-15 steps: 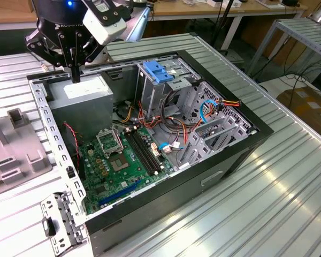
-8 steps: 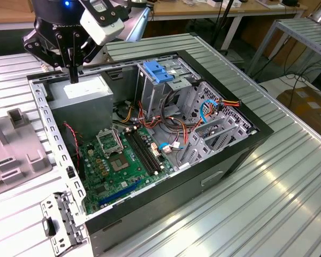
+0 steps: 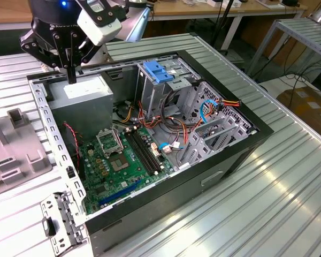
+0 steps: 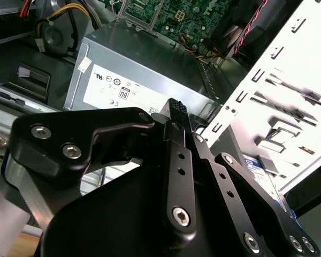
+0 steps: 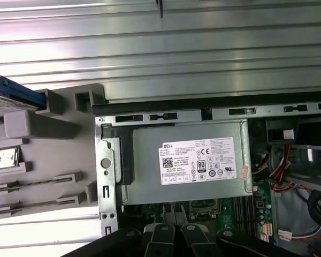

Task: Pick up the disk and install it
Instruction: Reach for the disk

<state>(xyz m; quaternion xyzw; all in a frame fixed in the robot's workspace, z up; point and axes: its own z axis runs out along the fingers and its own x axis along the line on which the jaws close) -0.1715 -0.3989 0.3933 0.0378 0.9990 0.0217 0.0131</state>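
The disk (image 5: pixel 13 90), a flat silver metal drive in a bright blue plastic carrier, lies outside the open black computer case (image 3: pixel 232 155) on a grey plastic fixture (image 5: pixel 43 150) that sits on the ribbed aluminium desk (image 3: pixel 267 214). In the first wrist view only one corner of it shows. Its blue side rail runs aslant to the case's walls, and since the rest is cut off, its long axis and the way it points cannot be told. The black pincer (image 3: pixel 71 79) hangs well apart from the disk, over the big grey metal box with a white sticker (image 3: pixel 80 104) at the exterior view's left end of the case. Its fingers (image 4: pixel 175 107) are pressed together, pinching nothing and pointing down at the box's top. Whether they touch it cannot be told.
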